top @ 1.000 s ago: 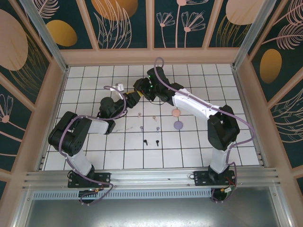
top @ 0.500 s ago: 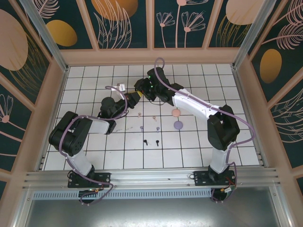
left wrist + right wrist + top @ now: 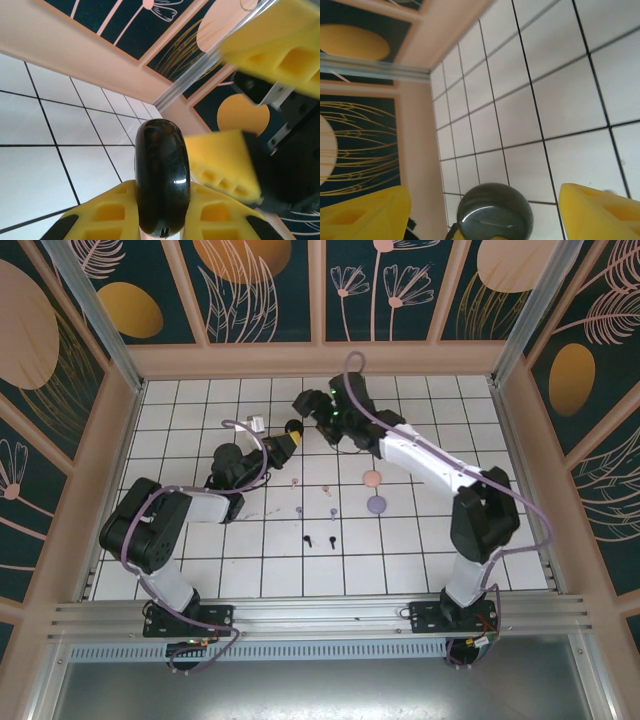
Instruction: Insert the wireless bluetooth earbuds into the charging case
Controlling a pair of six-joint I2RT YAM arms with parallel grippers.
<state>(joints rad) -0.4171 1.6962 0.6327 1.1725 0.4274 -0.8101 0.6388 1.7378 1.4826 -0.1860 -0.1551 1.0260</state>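
Note:
My left gripper (image 3: 161,202) is shut on the glossy black charging case (image 3: 161,180), which stands on edge between the yellow fingers (image 3: 107,210). From above, the case (image 3: 294,427) is held over the back middle of the table. My right gripper (image 3: 306,402) is open just beyond it. In the right wrist view the case (image 3: 495,212) sits low between the spread fingers (image 3: 600,210), touching neither. The earbuds lie on the tiles: a pink one (image 3: 294,481), a purple one (image 3: 299,510) and a black one (image 3: 309,540), each with its twin to the right.
A pink disc (image 3: 372,478) and a purple disc (image 3: 376,505) lie right of the earbuds. The back wall (image 3: 320,360) is close behind both grippers. White gridded table (image 3: 420,550) spreads to the front and right.
My right gripper has opened and drawn back from the case toward the back wall. My left gripper has closed on the case in about the same place.

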